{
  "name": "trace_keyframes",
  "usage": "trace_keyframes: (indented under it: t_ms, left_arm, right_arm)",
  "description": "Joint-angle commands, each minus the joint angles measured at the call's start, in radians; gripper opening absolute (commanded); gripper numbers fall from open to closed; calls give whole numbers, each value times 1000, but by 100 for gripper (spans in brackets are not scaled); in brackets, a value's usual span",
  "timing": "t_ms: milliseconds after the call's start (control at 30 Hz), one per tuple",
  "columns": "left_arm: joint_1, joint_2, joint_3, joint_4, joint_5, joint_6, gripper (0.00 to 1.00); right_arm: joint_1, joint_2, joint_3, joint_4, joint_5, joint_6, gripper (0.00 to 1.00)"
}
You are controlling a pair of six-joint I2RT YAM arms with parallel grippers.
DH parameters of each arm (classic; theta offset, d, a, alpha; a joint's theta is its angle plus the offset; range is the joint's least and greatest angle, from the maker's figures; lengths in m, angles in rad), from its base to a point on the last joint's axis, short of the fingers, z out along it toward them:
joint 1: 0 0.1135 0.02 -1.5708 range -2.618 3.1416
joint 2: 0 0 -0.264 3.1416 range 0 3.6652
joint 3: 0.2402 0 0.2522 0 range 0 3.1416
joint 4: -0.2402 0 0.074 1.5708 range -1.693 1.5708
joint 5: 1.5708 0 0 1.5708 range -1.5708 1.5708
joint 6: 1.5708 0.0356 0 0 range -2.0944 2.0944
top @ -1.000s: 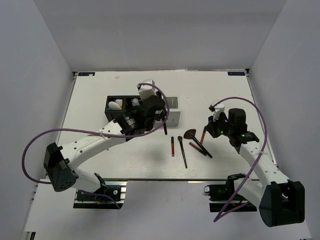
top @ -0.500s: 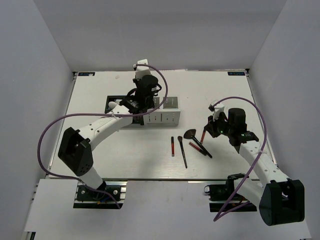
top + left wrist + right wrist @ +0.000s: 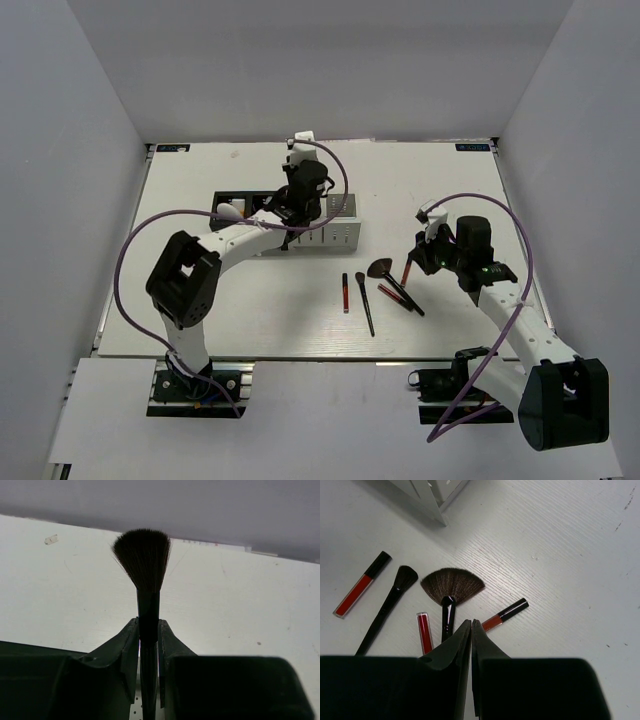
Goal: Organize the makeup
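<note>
My left gripper (image 3: 305,192) is shut on a black brush (image 3: 144,555), held bristles up above the black-and-white organizer box (image 3: 335,236). Its fingers (image 3: 129,637) clamp the handle. On the table lie a red stick (image 3: 345,292), a thin black brush (image 3: 365,305), a black fan brush (image 3: 381,268), a short red stick (image 3: 393,296) and another red stick (image 3: 407,270). My right gripper (image 3: 428,254) is shut and empty, just right of them. In the right wrist view its tips (image 3: 471,623) hover by the fan brush (image 3: 452,585) handle, between two red sticks (image 3: 424,632) (image 3: 505,615).
A white oval item (image 3: 231,211) sits in the box's black left compartment. A corner of the white box (image 3: 435,495) shows in the right wrist view. White walls enclose the table on three sides.
My left arm has swung from the front of the box down and back over it, carrying the black brush. The right arm and the items on the table have not moved.
</note>
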Motion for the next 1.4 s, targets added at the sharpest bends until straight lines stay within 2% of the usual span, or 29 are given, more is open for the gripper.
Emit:
trace_keyframes:
  t_ms: [0, 133, 167, 433, 600, 767, 867, 967, 1000, 1033, 1067, 1167, 1200, 1233, 1367]
  left_arm:
    - [5, -22, -6, 73, 3, 20, 3]
    - [-4, -46, -52, 70, -8, 3, 16]
    - [-4, -53, -64, 72, -9, -6, 24]
    - [-13, -125, -170, 52, -18, -83, 44]
    - [-22, -174, -172, 44, -3, -94, 67]
    - [-22, -243, -131, 60, 11, -74, 73]
    - [-22, -299, -72, -1, 47, -72, 79]
    - [-12, -370, -29, -181, 142, -132, 86]
    - [-12, -391, -25, -303, 181, -164, 88]
    - [-1, -443, -34, -351, 245, -225, 92]
    - [-1, -476, -75, -424, 264, -242, 94]
    - [-21, -631, -190, -505, 317, -314, 98]
    - [-21, -677, -277, -526, 333, -340, 98]
    - [-21, -765, -317, -540, 365, -391, 98]
    - [-21, -959, -514, -612, 402, -497, 98]
  right_arm:
    - [-6, 7, 10, 11, -5, -13, 9]
    - [-6, 10, 15, 11, -3, -10, 9]
    - [-7, 10, 16, 6, -5, -12, 9]
    - [-7, 31, 38, -18, -23, -38, 17]
    - [-6, 51, 64, -35, -44, -59, 30]
    - [-6, 89, 96, -82, -148, -90, 38]
    - [2, 148, 136, -167, -211, -140, 39]
    - [6, 212, 170, -240, -213, -190, 41]
    - [8, 224, 174, -251, -207, -194, 42]
    - [10, 240, 179, -273, -207, -215, 43]
    - [11, 260, 182, -285, -212, -226, 47]
    - [25, 293, 187, -310, -206, -236, 50]
    - [31, 301, 191, -314, -204, -236, 50]
    - [37, 309, 194, -316, -199, -236, 50]
    - [62, 379, 229, -349, -186, -242, 52]
